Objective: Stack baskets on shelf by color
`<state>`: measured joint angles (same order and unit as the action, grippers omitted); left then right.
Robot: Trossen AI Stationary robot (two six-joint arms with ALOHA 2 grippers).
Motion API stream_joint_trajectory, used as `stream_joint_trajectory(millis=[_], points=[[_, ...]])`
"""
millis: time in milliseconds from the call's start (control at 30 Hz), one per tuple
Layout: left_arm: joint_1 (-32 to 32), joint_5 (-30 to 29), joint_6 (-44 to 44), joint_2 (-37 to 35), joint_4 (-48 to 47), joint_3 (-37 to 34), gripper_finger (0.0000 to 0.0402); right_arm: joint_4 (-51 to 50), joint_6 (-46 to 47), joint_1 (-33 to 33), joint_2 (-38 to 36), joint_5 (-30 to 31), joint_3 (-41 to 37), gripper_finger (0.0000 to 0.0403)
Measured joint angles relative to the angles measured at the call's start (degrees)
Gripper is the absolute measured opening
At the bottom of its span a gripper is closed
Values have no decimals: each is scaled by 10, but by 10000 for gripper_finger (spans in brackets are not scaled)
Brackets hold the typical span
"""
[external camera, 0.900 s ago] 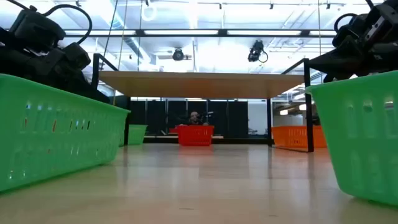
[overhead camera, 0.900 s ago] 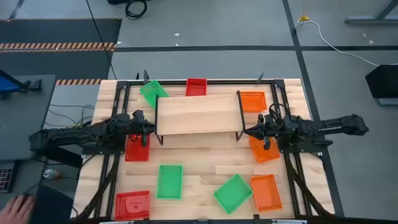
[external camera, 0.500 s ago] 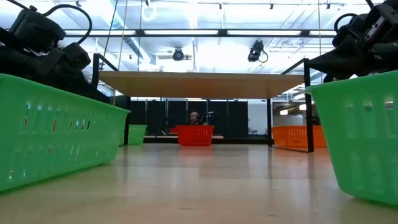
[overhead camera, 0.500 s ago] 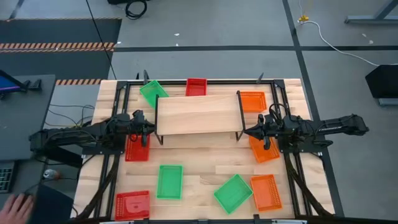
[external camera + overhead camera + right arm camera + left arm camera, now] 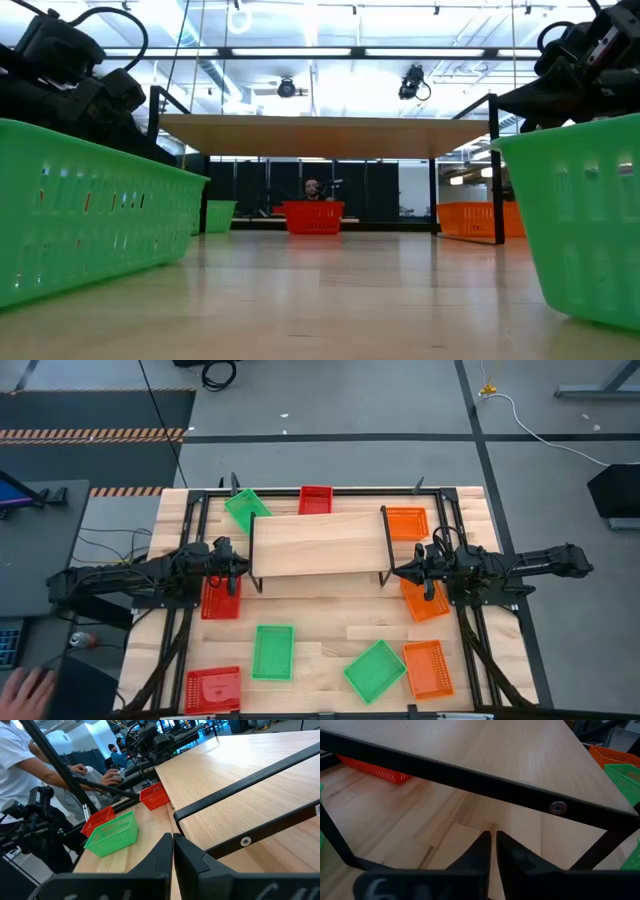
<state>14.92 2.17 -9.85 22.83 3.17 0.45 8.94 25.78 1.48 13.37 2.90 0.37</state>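
Nine baskets lie scattered on the slatted desk [image 5: 330,622]; none is on the shelf [image 5: 318,545] yet, its light-wood top bare.

Positions, high view: a green basket [image 5: 245,506] sits off the shelf's back left corner, a red basket [image 5: 315,499] behind the shelf and an orange basket beside its right end. A second red basket [image 5: 221,599] lies under the left arm, a second orange one [image 5: 424,600] under the right arm. In front: green [image 5: 272,652], tilted green [image 5: 375,669], orange [image 5: 428,667], red [image 5: 213,688].

Left pincer [image 5: 493,845] hangs just off the shelf's left end, fingers narrowed almost to touching, holding nothing. Right pincer [image 5: 173,847] mirrors it at the shelf's right end, likewise pinched together and empty.

Handling judgement: thin perforated plastic, so light, somewhat flexible, likely to slide on the smooth wood if nudged. Walls are shallow and upright; the best hold looks to be one wall pinched at the middle of a side, one finger inside, one outside. A corner grip would probably let the tray swing or twist. Same-size trays should nest, provided each is lowered level and square over the one below.
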Motion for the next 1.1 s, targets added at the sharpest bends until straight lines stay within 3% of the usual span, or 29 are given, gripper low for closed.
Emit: stream_joint_trajectory(millis=[1100], points=[[0, 0, 0, 0, 0, 0, 34, 0, 0, 0, 0, 0, 0, 20]])
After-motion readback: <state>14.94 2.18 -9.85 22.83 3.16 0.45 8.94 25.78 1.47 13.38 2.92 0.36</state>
